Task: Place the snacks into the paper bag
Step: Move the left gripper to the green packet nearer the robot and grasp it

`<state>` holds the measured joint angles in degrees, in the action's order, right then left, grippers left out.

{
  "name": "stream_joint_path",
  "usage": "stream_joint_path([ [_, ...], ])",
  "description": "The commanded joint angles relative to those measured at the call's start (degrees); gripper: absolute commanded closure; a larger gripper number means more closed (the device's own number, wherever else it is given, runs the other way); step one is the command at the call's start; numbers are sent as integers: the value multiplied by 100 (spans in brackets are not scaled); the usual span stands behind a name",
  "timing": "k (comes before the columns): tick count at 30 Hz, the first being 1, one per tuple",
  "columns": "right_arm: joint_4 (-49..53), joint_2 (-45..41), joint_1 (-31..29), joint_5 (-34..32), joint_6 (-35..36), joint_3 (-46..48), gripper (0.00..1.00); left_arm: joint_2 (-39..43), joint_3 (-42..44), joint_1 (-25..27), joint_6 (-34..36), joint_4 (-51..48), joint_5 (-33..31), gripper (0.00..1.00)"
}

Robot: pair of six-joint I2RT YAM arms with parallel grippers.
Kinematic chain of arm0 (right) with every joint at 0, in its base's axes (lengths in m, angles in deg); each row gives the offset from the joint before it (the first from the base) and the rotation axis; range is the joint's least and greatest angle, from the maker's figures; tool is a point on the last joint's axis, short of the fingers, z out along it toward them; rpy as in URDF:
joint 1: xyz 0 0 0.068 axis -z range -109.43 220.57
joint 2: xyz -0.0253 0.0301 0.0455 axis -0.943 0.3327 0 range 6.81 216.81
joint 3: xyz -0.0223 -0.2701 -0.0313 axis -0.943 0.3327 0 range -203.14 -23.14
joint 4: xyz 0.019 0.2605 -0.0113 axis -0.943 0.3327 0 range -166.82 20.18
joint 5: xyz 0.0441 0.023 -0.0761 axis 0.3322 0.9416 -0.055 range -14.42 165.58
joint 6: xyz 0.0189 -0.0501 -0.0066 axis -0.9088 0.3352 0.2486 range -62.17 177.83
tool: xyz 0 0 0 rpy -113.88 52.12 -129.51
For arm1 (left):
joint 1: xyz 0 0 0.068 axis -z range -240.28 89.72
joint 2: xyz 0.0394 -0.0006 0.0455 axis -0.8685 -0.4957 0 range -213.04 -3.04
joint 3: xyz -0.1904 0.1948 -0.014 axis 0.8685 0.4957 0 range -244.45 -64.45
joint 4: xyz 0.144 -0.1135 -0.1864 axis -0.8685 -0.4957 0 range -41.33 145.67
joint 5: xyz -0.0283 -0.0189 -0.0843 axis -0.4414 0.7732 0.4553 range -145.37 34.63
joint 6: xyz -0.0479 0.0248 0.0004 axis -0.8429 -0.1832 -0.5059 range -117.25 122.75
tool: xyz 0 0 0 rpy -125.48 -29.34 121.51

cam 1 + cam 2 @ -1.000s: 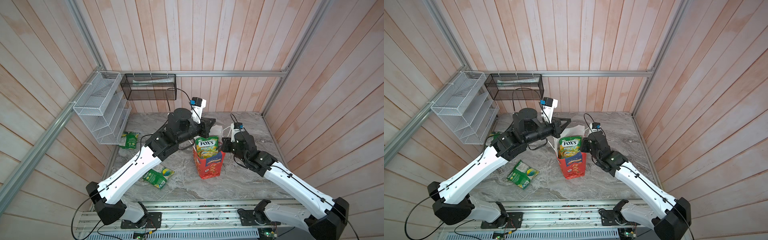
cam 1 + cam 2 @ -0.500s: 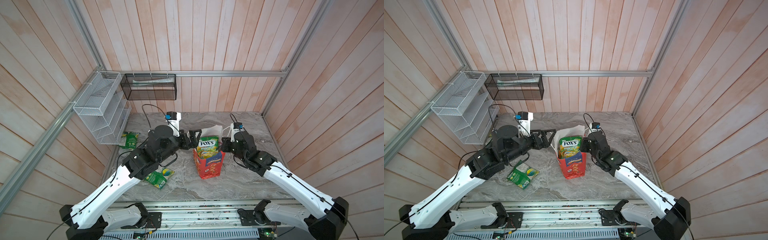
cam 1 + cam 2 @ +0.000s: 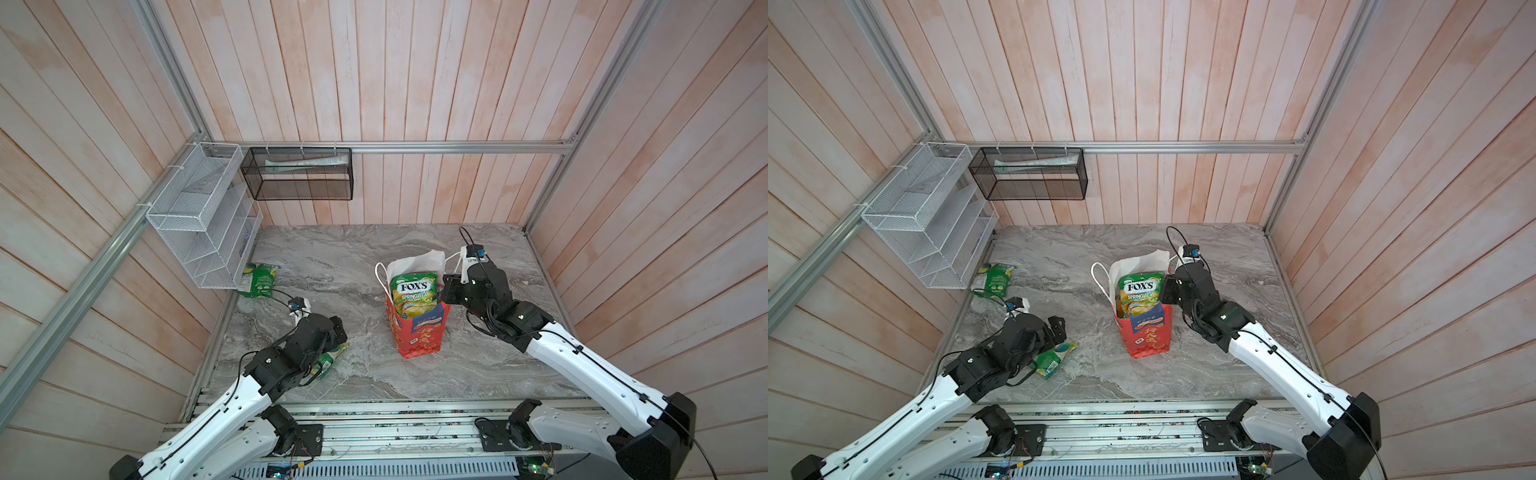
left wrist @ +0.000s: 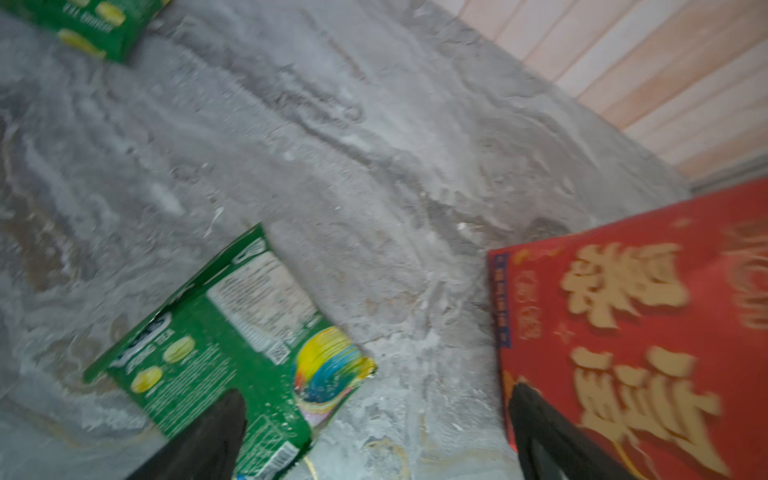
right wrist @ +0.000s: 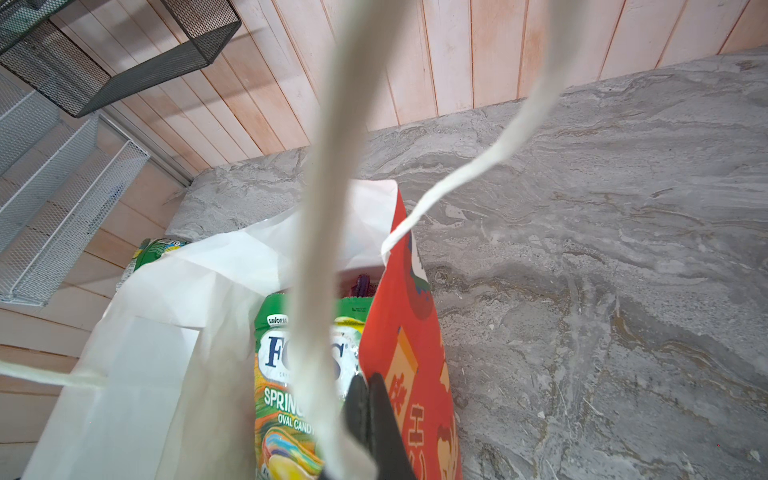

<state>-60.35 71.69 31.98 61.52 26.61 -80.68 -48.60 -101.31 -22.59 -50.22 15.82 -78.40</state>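
Packet (image 4: 216, 353), green, flat on counter (image 4: 374, 166) near paper bag (image 3: 417, 336), on left-arm side; long axis oblique, swirl end toward bag. Left tool (image 4: 376, 395) spread just above it, nearer arm. Right tool (image 5: 368, 386) pressed together, pinching bag rim.

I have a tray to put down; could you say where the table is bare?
Bare: behind the paper bag to the back wall, and in front of it. Crowded: the left, with two green packets and the left gripper.

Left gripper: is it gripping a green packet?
No: in the left wrist view the left gripper stands open, fingers wide apart, and the nearest green packet lies loose on the table.
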Motion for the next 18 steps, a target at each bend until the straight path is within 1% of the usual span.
stream_joint_path([
  [1,82,107,-22,-88,108,-109,100,-89,238,-148,-1017,-594,-170,0],
  [3,80,104,-17,-110,108,-110,100,-198,396,-155,-1414,-779,-213,0],
  [7,102,91,-21,-123,116,-129,100,-401,757,-166,-1751,-623,38,0],
  [13,115,52,-19,-128,125,-124,100,-628,1012,-272,-1880,-207,133,0],
  [18,124,34,-23,-140,125,-129,100,-914,1032,-314,-2132,-144,201,0],
])
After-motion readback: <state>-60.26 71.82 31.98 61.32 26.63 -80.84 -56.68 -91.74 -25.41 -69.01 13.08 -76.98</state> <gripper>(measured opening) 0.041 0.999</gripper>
